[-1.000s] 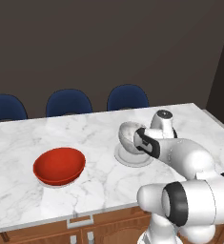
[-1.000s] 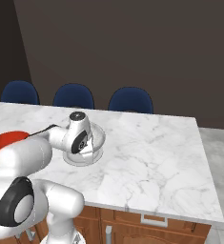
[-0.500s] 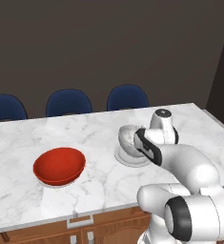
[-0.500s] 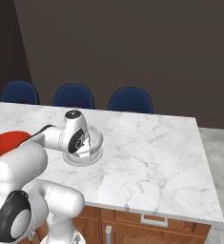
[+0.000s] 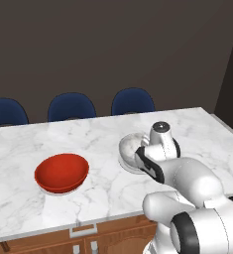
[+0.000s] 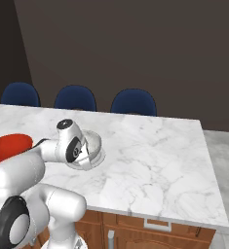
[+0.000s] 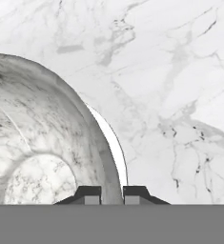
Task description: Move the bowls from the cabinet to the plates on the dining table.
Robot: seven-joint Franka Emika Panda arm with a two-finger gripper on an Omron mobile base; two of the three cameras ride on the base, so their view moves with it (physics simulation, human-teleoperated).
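Observation:
My gripper (image 7: 111, 194) is shut on the rim of the grey-white marbled bowl (image 7: 42, 143), one fingertip inside the wall and one outside. A pale plate (image 7: 114, 143) shows as a thin white crescent just beyond the bowl's wall. In the left base view the marbled bowl (image 5: 129, 148) sits tilted over that plate (image 5: 130, 170) on the dining table (image 5: 19, 149), and whether they touch I cannot tell. The glossy red bowl (image 5: 62, 172) rests on a pale plate further left, apart from my hand. From the right the marbled bowl (image 6: 92, 142), its plate (image 6: 97, 158) and the red bowl (image 6: 8, 147) all show.
Three dark blue chairs (image 5: 71, 105) stand along the table's far side, in front of a dark wall. The marble top ends at its right edge (image 6: 211, 170), with grey floor beyond. Brown drawers run under the near edge (image 5: 83, 230).
My hand, still holding the marbled bowl, has drifted slightly left over the plate, and the arm's elbow has swung round. The red bowl has not moved.

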